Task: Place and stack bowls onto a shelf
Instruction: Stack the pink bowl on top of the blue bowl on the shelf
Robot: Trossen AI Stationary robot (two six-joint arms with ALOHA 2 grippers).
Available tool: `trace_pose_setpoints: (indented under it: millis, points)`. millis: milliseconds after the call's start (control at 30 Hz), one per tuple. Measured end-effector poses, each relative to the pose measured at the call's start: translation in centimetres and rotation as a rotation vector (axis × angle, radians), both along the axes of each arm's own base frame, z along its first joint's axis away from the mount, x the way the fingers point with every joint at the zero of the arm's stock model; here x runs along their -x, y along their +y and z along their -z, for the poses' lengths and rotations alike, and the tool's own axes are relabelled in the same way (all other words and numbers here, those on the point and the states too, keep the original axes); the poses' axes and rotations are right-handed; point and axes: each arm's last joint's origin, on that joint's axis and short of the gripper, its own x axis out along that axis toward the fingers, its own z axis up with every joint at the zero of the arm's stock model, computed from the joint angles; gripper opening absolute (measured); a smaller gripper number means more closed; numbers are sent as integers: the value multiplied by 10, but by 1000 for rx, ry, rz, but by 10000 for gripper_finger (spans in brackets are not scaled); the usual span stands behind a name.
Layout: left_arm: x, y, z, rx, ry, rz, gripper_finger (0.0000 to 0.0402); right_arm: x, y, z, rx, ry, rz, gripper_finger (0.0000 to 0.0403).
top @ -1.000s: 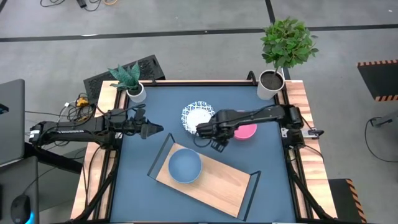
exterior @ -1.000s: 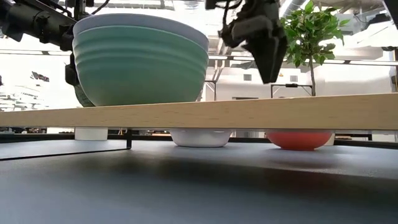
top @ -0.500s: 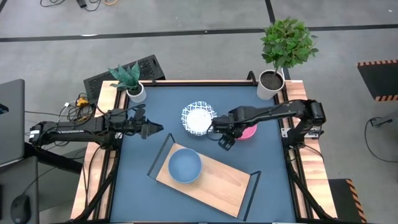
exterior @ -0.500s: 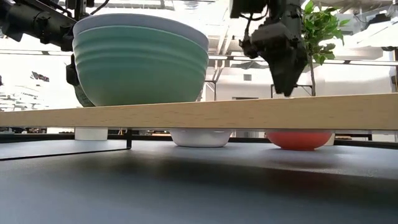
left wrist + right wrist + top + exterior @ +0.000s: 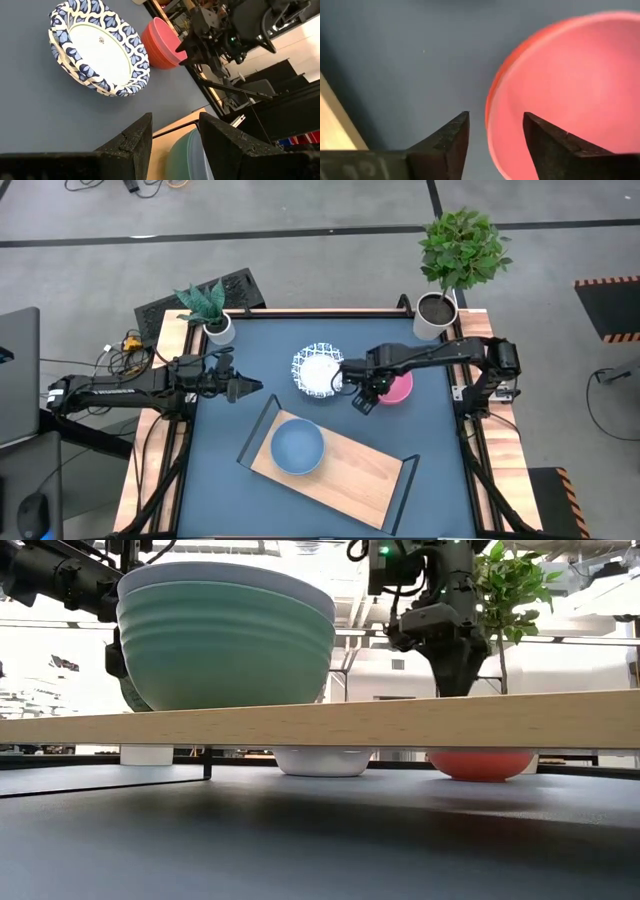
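Note:
The pink-red bowl [image 5: 397,388] sits on the dark tabletop; the low view shows its base [image 5: 480,763] on the table behind the shelf board. My right gripper [image 5: 365,398] hangs open above that bowl's rim on the shelf side; in the right wrist view [image 5: 495,120] one finger stands outside the pink rim [image 5: 491,112] and one over the inside, without touching. The two white bowls with blue rims [image 5: 320,370] are nested on the table. The teal-green bowl [image 5: 297,446] stands on the shelf [image 5: 350,475]. My left gripper [image 5: 245,388] waits open at the table's left.
A small potted plant [image 5: 210,315] stands at the far left corner and a taller one [image 5: 450,265] at the far right corner. The shelf's black frame ends [image 5: 255,430] rise at both short sides. Bare board [image 5: 365,475] lies to the right of the teal-green bowl.
My right gripper has swung from beside the white bowls toward the table's right and a little toward the far edge, and has come down over the pink-red bowl's rim. The right arm's base joints have turned with it. The bowls and the left arm have kept still.

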Motion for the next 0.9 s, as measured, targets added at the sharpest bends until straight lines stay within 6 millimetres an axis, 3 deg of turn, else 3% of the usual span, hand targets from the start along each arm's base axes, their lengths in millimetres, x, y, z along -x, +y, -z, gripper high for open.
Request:
trace_pose_setpoints:
  millis: [233, 900]
  points:
    - [0, 0, 0, 0, 1, 0, 147, -1, -8, 0, -12, -18, 12, 178]
    - [1, 0, 2, 4, 23, 0, 147, 3, -7, 10, -22, 11, 14, 168]
